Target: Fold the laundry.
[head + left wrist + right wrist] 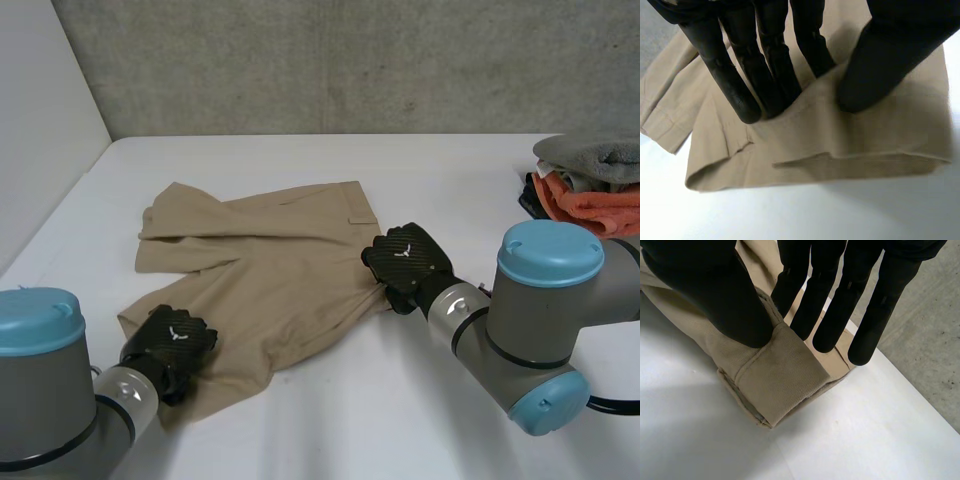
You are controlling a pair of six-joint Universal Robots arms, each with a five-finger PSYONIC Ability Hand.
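Note:
Tan shorts (260, 260) lie spread and rumpled on the white table (420, 160). My left hand (170, 340) is at the garment's near left edge. In the left wrist view its fingers (740, 75) and thumb press down on the cloth (865, 145) and pinch a raised ridge between them, just behind a hemmed edge. My right hand (405, 258) is at the garment's right edge. In the right wrist view its thumb (715, 290) sits on top of a folded hem (780, 380) with the fingers behind it, clamping the cloth.
A pile of folded laundry stands at the table's far right, a grey towel (590, 155) on top of an orange one (600, 210). Bare table lies in front of the shorts and behind them. A concrete wall (350, 60) runs along the back.

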